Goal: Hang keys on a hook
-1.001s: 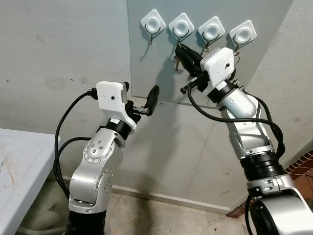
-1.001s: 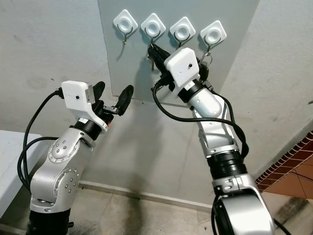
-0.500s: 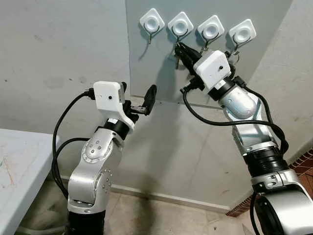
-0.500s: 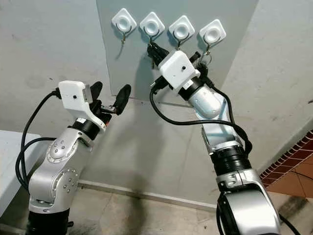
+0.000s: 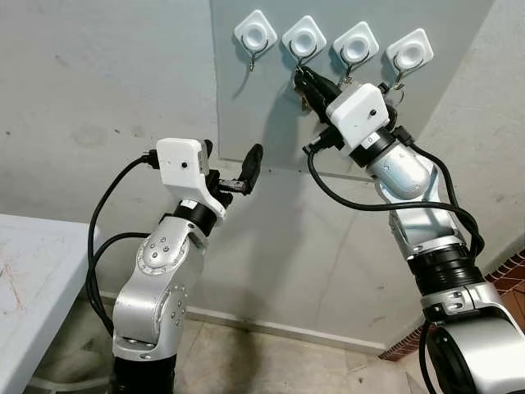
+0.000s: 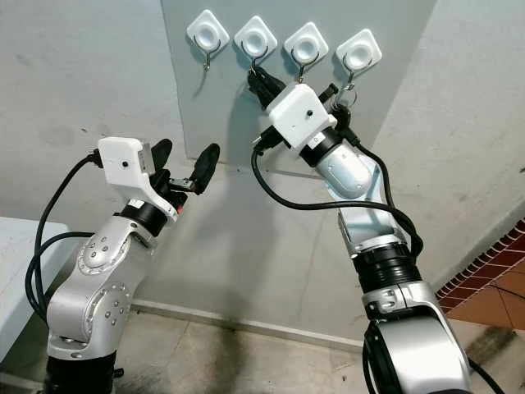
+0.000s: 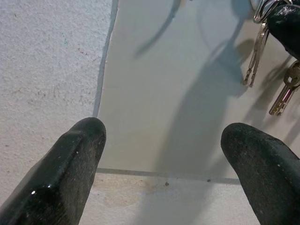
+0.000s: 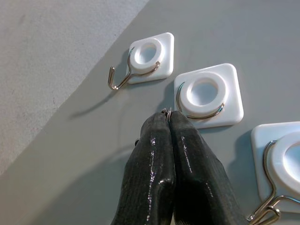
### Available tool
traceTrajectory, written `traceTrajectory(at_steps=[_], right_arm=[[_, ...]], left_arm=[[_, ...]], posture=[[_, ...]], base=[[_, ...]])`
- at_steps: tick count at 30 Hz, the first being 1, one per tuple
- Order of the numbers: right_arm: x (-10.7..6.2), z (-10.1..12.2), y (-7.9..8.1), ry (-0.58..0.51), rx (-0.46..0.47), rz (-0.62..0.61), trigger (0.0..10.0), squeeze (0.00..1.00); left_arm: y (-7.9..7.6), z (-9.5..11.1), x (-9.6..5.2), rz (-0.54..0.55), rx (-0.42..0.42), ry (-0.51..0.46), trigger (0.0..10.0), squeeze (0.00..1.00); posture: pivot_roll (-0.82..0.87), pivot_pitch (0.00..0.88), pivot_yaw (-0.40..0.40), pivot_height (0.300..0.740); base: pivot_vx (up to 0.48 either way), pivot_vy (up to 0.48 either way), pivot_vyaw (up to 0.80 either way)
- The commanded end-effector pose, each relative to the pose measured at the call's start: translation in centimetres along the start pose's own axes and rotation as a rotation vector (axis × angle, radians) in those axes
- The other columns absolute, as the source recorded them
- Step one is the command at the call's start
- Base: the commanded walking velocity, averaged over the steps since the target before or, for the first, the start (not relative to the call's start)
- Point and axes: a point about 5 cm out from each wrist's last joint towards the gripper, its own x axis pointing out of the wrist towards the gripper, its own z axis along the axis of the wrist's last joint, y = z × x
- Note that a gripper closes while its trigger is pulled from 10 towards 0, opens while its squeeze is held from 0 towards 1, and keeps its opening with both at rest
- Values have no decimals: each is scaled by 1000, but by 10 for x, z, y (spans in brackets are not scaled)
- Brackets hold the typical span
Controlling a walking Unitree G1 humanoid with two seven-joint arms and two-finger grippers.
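**Observer 1:** Rough grey wall [image 5: 98,90] was recorded across the background, with a smoother grey panel [image 5: 271,123] fixed to it. Four white hooks were noted in a row along the panel's top; the second hook from the left [image 5: 304,38] was marked. A pale table edge [image 5: 33,271] was logged at 8 o'clock in the head view.

**Observer 2:** Was the right gripper [image 5: 305,82] placed?

**Observer 1:** It was raised against the panel, directly at 6 o'clock below the second hook. Its black fingers [image 8: 159,173] were seen pressed together, with a sliver of metal ring pinched at their tips, just beside the hook's wire.

**Observer 2:** And the keys [image 7: 255,58]?

**Observer 1:** They were seen in the left wrist view, dangling beneath those fingers against the panel. Whether the ring was over the wire could not be told. Another key ring [image 5: 392,89] was noted hanging from the hooks toward the right.

**Observer 2:** Left gripper [image 5: 234,164]?

**Observer 1:** It was held lower, well apart from the hooks, fingers spread wide with nothing between them.
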Motion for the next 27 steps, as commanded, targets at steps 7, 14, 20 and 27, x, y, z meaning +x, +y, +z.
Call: traceTrajectory(at_steps=[7, 14, 20, 27], right_arm=[[5, 12, -2, -66, -60, 17, 10000, 0], [1, 7, 4, -39, -83, 60, 10000, 0], [-4, -2, 10, 12, -129, 114, 10000, 0], [-9, -14, 11, 87, -173, 146, 10000, 0]], left_arm=[[-4, 2, -1, -13, -8, -4, 10000, 0], [-5, 3, -1, -13, -18, -4, 10000, 0], [-5, 3, -1, -11, -28, -4, 10000, 0], [-4, 2, -2, 1, -35, 0, 10000, 0]], posture=[[37, 56, -46, 740], [37, 54, -45, 740], [34, 56, -46, 740], [36, 69, -49, 740]], base=[[0, 0, 0], [0, 0, 0], [0, 0, 0], [0, 0, 0]])
